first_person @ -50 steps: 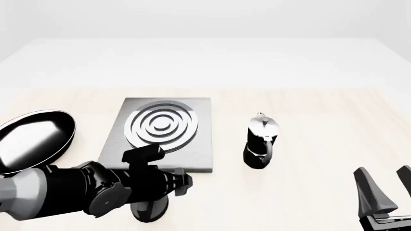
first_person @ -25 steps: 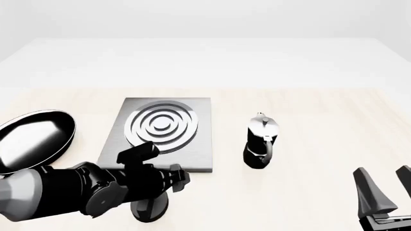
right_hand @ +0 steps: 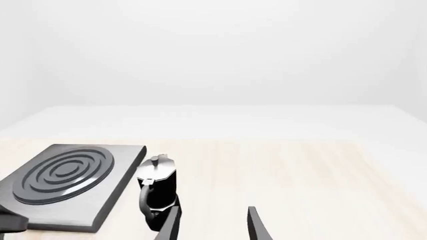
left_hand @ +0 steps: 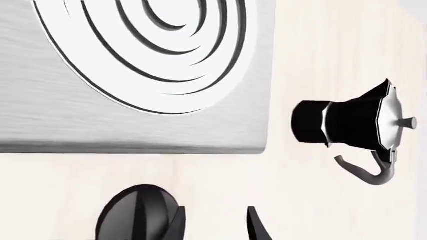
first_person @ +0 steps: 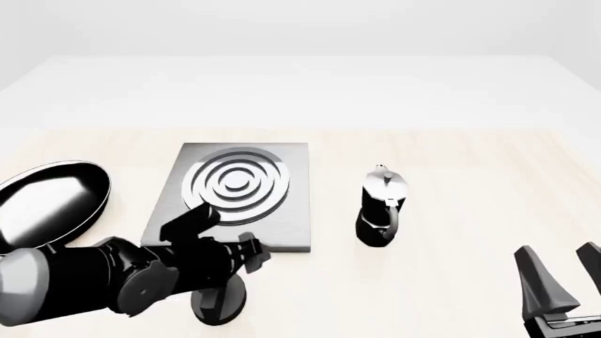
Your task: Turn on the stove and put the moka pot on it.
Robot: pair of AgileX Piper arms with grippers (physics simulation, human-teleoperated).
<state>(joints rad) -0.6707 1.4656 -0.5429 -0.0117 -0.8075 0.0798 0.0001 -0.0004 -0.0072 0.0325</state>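
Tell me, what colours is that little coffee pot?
The moka pot has a black base and silver top, clearest in the front view.

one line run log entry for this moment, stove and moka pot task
phase: knob approach | left end effector: open, above knob | right end effector: open, idle | moka pot: upright on table, right of stove

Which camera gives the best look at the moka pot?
The left wrist view: the moka pot appears large, whole and unobstructed. In the front view it is whole but small; in the right wrist view a finger covers its base.

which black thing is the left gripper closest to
The oval knob, right under the left gripper. The frying pan and moka pot sit farther away.
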